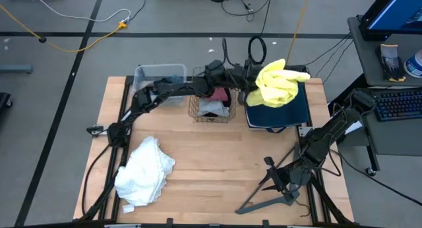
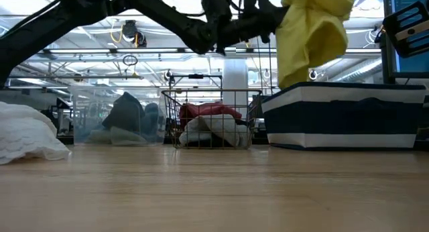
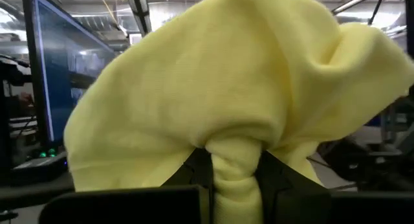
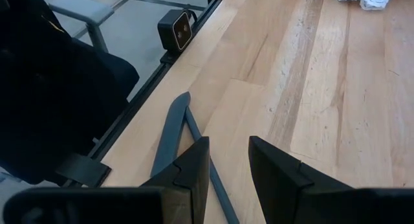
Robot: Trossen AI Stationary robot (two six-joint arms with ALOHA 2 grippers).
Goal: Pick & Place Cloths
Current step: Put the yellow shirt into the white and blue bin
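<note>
My left gripper [image 1: 252, 80] reaches across to the far right of the table and is shut on a yellow cloth [image 1: 277, 83], which hangs over a navy bin with white stripes [image 2: 342, 114]. A white cloth [image 1: 145, 170] lies bunched on the table near the left edge. Maroon and white cloths [image 2: 208, 121] sit in a wire basket [image 1: 212, 109]. Grey cloths [image 2: 127, 114] lie in a clear plastic bin [image 1: 160, 76]. My right gripper [image 4: 229, 162] is open, low over the near right corner beside a dark grey hanger [image 4: 171, 130]. My left gripper pinches a gathered bunch of the yellow cloth [image 3: 236, 169] between its two fingers [image 3: 194, 172]. The fingers come level from the table's left. The cloth is lifted clear; it billows beyond the fingertips and hangs down [image 2: 312, 31] over the navy bin.
The hanger [image 1: 264, 203] lies flat at the near right edge. The wire basket, the clear bin and the navy bin [image 1: 277, 116] stand in a row along the far edge. Bare wood lies in the table's middle [image 1: 217, 162]. A desk with keyboard and monitor stands right of the table.
</note>
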